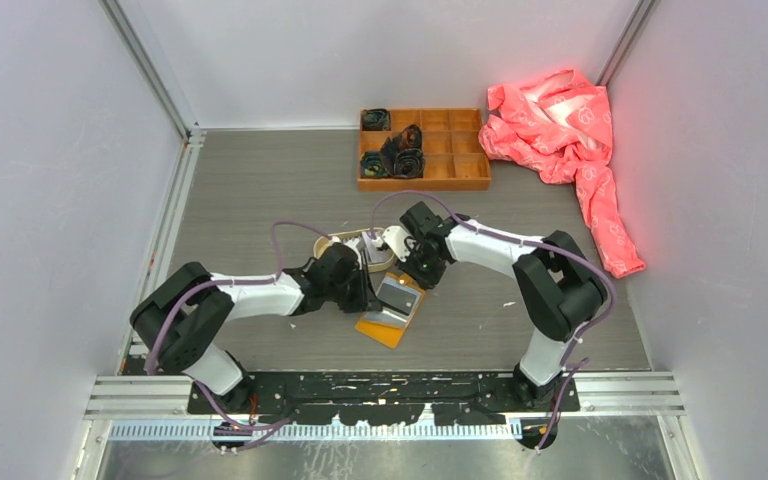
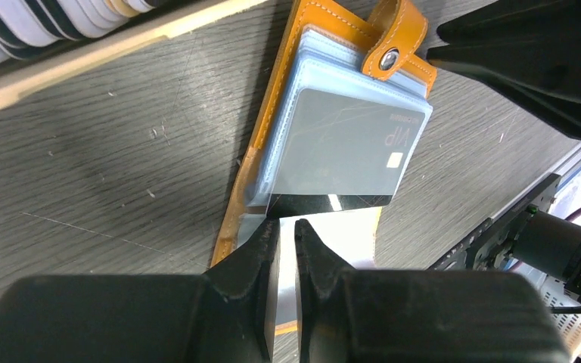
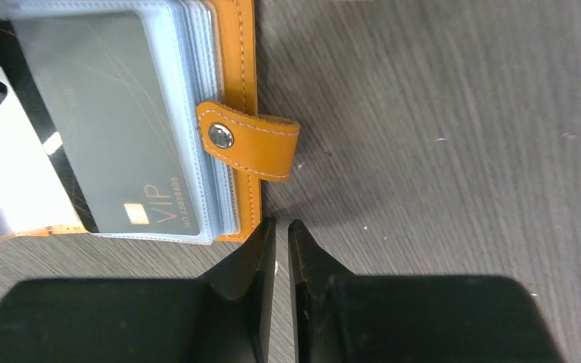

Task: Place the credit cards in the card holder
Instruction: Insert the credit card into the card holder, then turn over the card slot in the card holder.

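Left gripper (image 2: pixel 286 225): fingers nearly closed, tips meeting dark edge of grey VIP card (image 2: pixel 340 144); whether gripping it, cannot tell. Card sitting in clear sleeve (image 2: pixel 314 60) of card holder (image 2: pixel 272 98) lying open on table (image 2: pixel 121 166). Right gripper (image 3: pixel 281 225) hanging clenched, empty, just beside snap strap (image 3: pixel 261 147).

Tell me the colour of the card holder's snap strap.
Mustard-orange strap with pale stitching and a silver stud; clearest in the right wrist view.
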Controlling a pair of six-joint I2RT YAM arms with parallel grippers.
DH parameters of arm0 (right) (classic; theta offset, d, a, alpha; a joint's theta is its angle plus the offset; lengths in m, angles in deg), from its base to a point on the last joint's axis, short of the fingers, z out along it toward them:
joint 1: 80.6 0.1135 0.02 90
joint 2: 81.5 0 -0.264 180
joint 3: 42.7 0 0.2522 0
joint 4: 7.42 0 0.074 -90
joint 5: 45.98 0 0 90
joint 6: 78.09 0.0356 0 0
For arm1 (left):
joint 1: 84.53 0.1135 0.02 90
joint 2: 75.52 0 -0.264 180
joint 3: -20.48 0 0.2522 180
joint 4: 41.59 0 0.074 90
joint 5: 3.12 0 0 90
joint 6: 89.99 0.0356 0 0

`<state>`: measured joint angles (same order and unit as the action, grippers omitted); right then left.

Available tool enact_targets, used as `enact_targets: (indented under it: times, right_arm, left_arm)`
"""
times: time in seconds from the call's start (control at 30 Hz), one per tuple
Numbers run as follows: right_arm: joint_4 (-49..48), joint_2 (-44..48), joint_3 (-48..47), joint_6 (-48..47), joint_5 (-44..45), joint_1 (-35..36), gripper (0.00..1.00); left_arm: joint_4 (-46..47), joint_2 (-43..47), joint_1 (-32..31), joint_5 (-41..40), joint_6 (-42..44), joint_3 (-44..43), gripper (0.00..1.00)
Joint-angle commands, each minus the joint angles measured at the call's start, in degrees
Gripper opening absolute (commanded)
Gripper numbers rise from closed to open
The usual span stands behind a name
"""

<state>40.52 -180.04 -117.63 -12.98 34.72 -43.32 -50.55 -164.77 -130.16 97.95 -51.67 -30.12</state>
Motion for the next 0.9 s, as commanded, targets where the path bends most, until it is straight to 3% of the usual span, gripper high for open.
enact_targets:
  times: [0.0,0.27,0.5,0.7,0.87]
  right_arm:
    - [2.2,-1.1,-2.4,-1.3,-0.5,0.9,0.17]
    - [9.5,-1.2,-3.7,-6.1,-13.3,4.5,0.16]
    - [12.5,0.1,-5.4,-7.4,-11.5,4.5,0.16]
    - [14.9,7.7,-3.7,-14.3,-15.4,3.0,0.19]
    - [10.5,14.4,-0.3,-16.8,-19.4,1.8,0.21]
  left_arm:
    - [-0.2,-0.8,0.4,-2.4,2.5,-1.8,0.14]
    - [3.0,0.5,0.4,-5.2,7.4,-1.3,0.15]
    - [5.6,3.3,0.3,-4.1,10.0,0.0,0.16]
    - [4.4,15.5,0.2,-6.9,12.3,4.2,0.2]
    - [0.1,30.8,0.2,-10.6,13.8,8.1,0.25]
